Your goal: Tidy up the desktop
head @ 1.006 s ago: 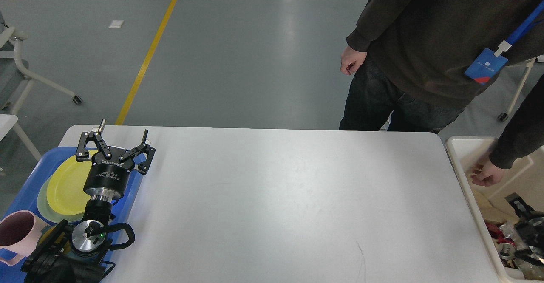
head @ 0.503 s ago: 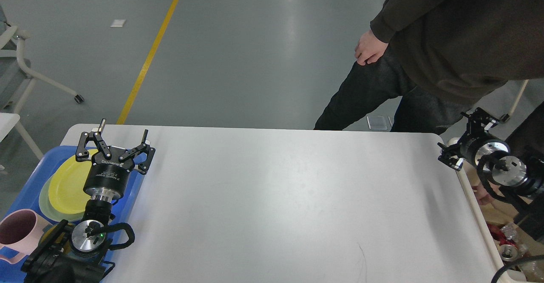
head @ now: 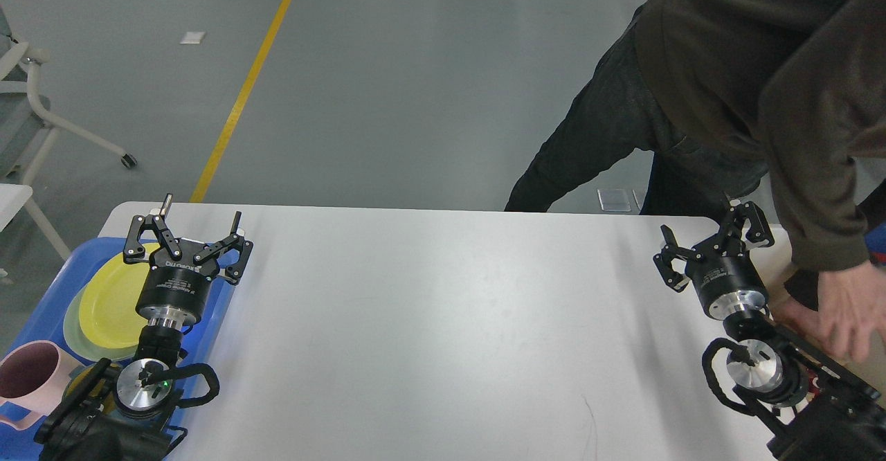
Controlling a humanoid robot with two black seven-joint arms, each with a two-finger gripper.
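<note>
two grippers now stand over the desktop [head: 443, 336], where a second ago only the left one did. the right gripper [head: 713, 243] has swung up out of the bin at the right edge and hangs over the far right corner, fingers apart, nothing between them. the left gripper [head: 190, 232] has not moved: fingers spread, empty, above the left edge where the blue tray [head: 41, 288] with the yellow plate [head: 111, 298] and pink mug [head: 28, 378] sits. the desktop fills the middle of the view, white. a person [head: 747, 87] leans in at the right, one hand [head: 848, 305] reaching down by the bin. judging by this, the tidying looks finished or being reset.
</note>
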